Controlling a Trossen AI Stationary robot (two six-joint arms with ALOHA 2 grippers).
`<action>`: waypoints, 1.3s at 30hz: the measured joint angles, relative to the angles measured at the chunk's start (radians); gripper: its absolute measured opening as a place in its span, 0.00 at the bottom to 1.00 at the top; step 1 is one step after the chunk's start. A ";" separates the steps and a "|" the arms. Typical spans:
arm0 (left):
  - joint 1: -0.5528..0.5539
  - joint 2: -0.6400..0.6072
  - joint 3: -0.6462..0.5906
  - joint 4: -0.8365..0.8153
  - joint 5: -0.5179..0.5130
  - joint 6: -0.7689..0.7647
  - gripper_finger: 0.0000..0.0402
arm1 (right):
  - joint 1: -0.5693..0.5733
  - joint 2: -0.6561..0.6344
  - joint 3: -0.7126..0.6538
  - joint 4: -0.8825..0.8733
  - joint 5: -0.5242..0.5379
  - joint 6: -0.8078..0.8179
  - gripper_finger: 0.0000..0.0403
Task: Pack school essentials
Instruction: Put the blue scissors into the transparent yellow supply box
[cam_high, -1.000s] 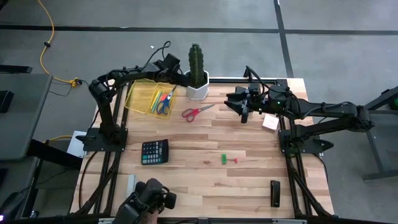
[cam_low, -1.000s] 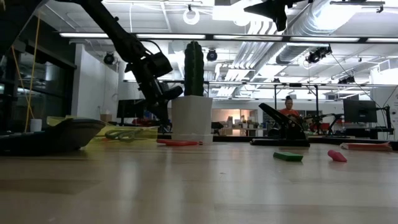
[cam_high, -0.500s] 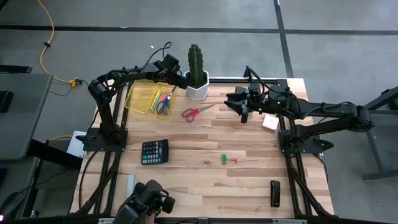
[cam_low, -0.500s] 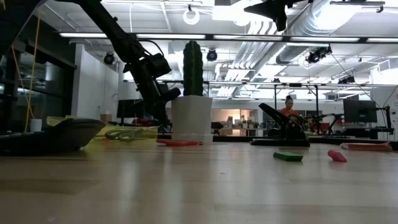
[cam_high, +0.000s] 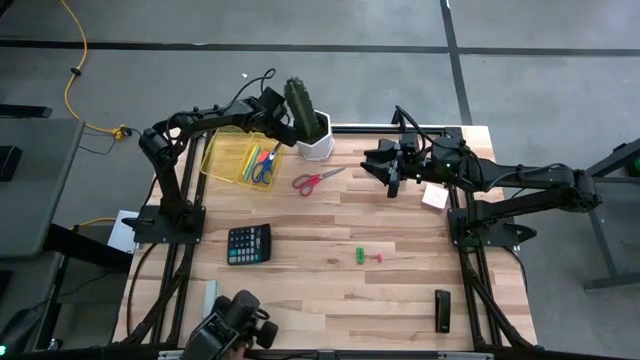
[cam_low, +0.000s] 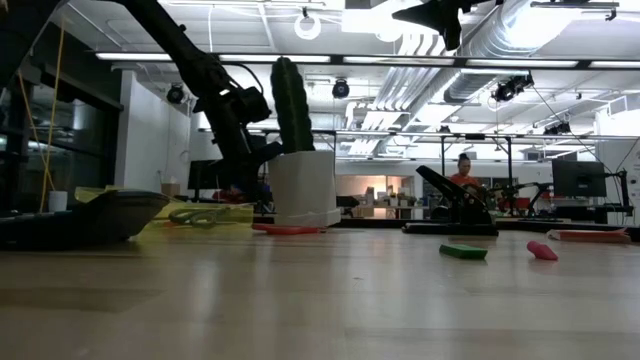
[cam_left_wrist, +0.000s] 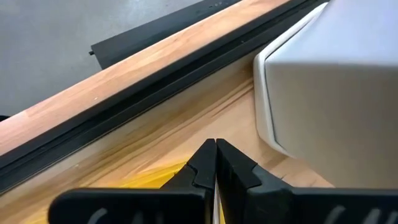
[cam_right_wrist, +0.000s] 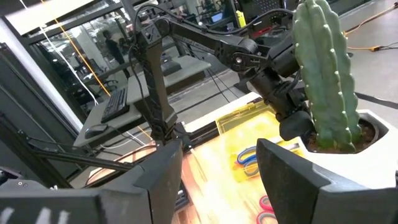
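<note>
My left gripper (cam_high: 283, 130) is shut and points down at the far edge, between the yellow tray (cam_high: 225, 160) and the white cactus pot (cam_high: 316, 146). The pot (cam_low: 304, 188) leans toward the table's left, its right bottom edge off the wood. The tray holds blue-handled scissors (cam_high: 263, 170) and pens (cam_high: 250, 158). Red-handled scissors (cam_high: 316, 180) lie flat near the pot. A green piece (cam_high: 360, 256) and a small red piece (cam_high: 379, 258) lie mid-table. My right gripper (cam_high: 388, 178) hovers open, level, high above the far right, holding nothing. My left gripper (cam_left_wrist: 216, 149) stands close beside the pot's left wall (cam_left_wrist: 273, 106). Its shut fingertips are clear of that wall in the wrist view. Whether the outer side of a finger or the hand behind it touches the pot, I cannot tell.
A black calculator (cam_high: 249, 243) lies left of centre, a pale grey bar (cam_high: 211, 295) at the near left edge. A dark block (cam_high: 442, 310) lies near right, and a small white block (cam_high: 434, 196) at the right edge. A camera (cam_high: 235, 325) sits at the near edge.
The cactus pot has tipped toward the table's left: the cactus top has swung left while the pot's left bottom edge stays on the wood. My left gripper has rolled and sunk a little beside the pot. The right arm has kept still.
</note>
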 joint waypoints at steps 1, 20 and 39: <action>0.000 0.000 0.000 0.002 0.000 -0.003 0.00 | 0.000 0.000 0.000 0.000 0.000 0.000 0.49; 0.010 -0.135 -0.006 0.039 0.029 0.274 0.00 | 0.000 0.000 0.000 -0.002 -0.002 0.000 0.49; 0.003 -0.110 -0.135 0.259 0.164 0.458 0.00 | 0.000 0.000 0.000 -0.014 0.018 0.021 0.49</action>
